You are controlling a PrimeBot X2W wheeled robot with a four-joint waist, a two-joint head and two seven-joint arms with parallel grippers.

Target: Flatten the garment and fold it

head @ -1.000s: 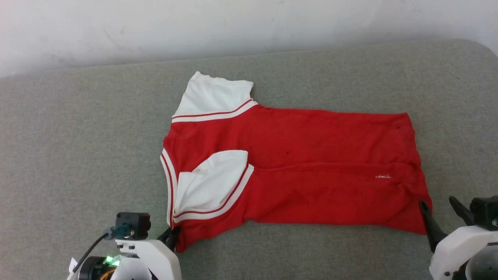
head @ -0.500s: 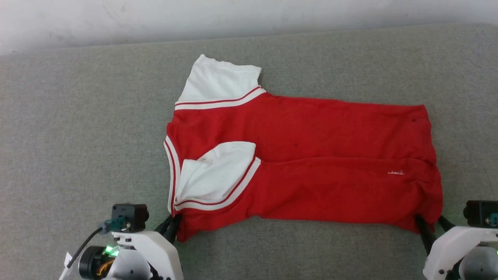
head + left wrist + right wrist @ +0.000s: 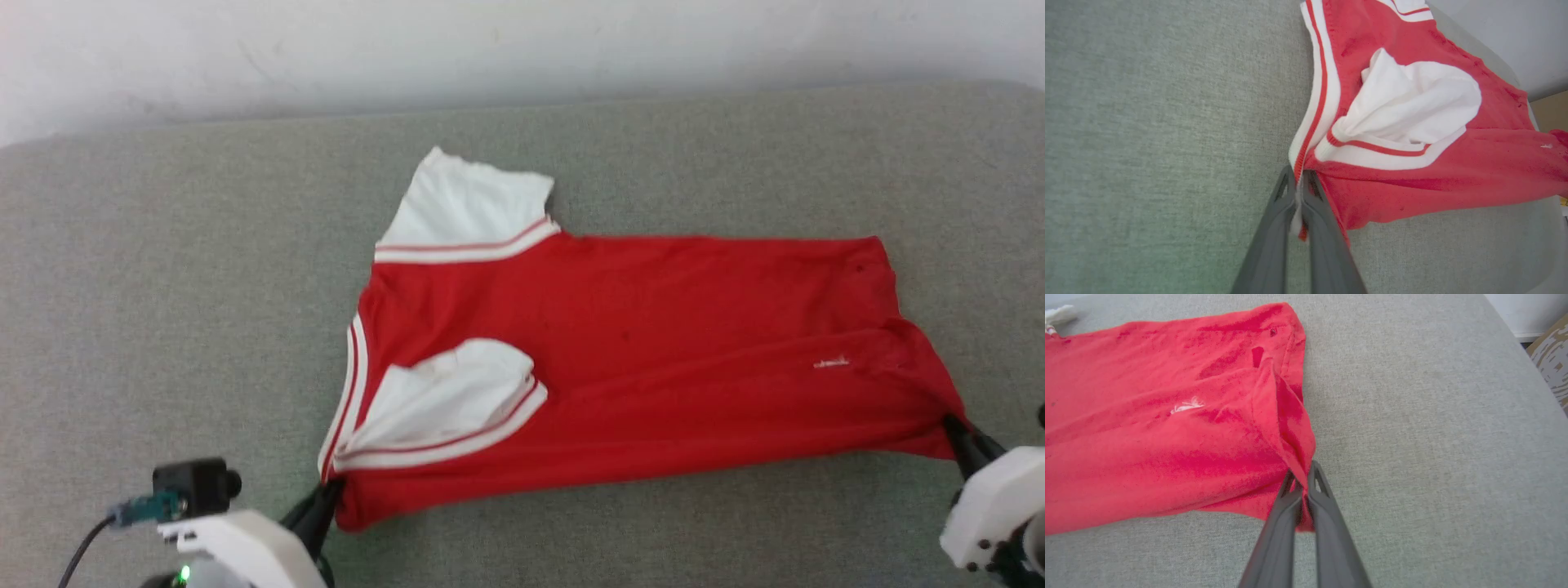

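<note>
shirt: spread sideways on the grey worktop, neck end to the robot's left, hem to its right
left gripper: jaws clamped on the near shoulder corner; the striped trim runs straight in between them
right gripper: jaws clamped on the near hem corner; cloth bunches into the pinch
near edge: looks stretched between the two grips, with diagonal pull lines running to the right corner
near sleeve: flipped over onto the red body, crumpled
far sleeve: lies flat, pointing away from the robot
step, my read: tensioning and flattening; no fold started
handling: thin, soft, light; no stiffness, so it sags and drags wherever it is unsupported; should slide easily on the fabric surface
grip advice: corners and seamed edges (trim, hem) are thicker and less likely to slip out than single-layer cloth
risk: uneven pull skews the body; the flipped sleeve needs laying out before folding
</note>
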